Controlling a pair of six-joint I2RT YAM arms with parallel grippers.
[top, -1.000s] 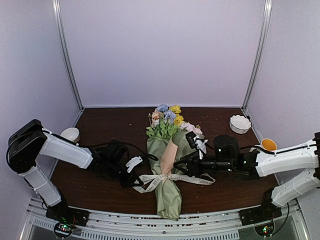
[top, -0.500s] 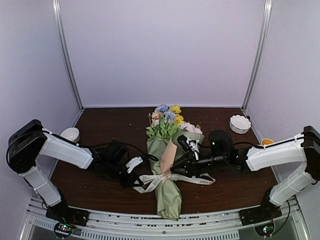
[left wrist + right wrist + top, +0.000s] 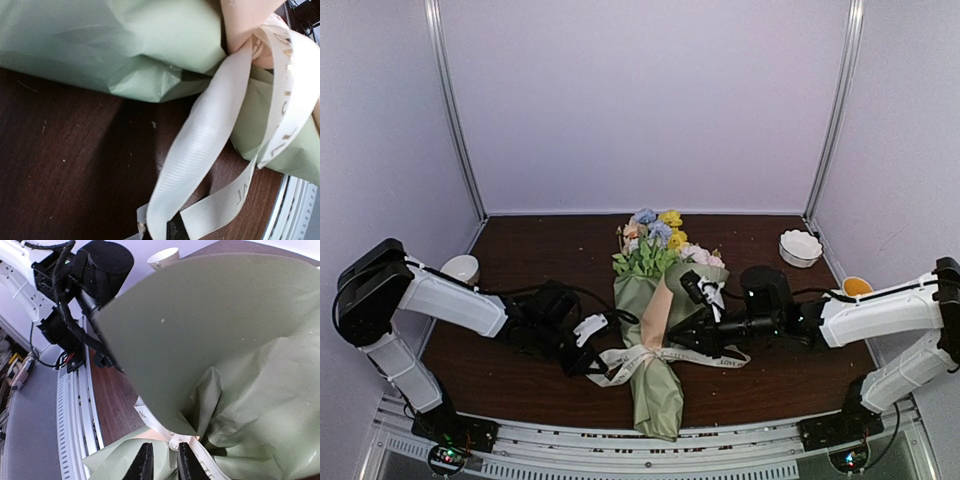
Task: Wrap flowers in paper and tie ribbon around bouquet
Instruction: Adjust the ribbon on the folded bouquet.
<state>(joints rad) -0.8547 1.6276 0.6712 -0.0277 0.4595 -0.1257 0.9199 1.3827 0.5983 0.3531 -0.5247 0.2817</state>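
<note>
**While a gripper waits on each side of the bouquet (image 3: 655, 340), the ribbon (image 3: 638, 358) crosses its waist**

Where the dark table (image 3: 520, 240) runs toward its near edge, we see the bouquet lying lengthwise. Its narrow end points at the arm bases, and the flowers (image 3: 655, 235) fan out at the far end. The paper (image 3: 658, 395) sleeves the stems, sage green outside with a tan fold showing along the opening. The ribbon is wound round the narrow middle, one printed tail lying on the table to the right and loops trailing left.

The left gripper (image 3: 585, 350) sits just left of the sleeve with its jaws fully closed. In our left wrist view the ribbon's loops run down into its dark fingertips (image 3: 175, 231), so we read it as pinching the ribbon.

The right gripper (image 3: 675, 340) hovers above the sleeve's right side near the ribbon. Its fingers (image 3: 145, 462) stand a narrow gap apart with a bit of ribbon and a paper fold between them. We cannot tell whether they grip.

A white bowl (image 3: 800, 247) stands at the table's far right.
</note>
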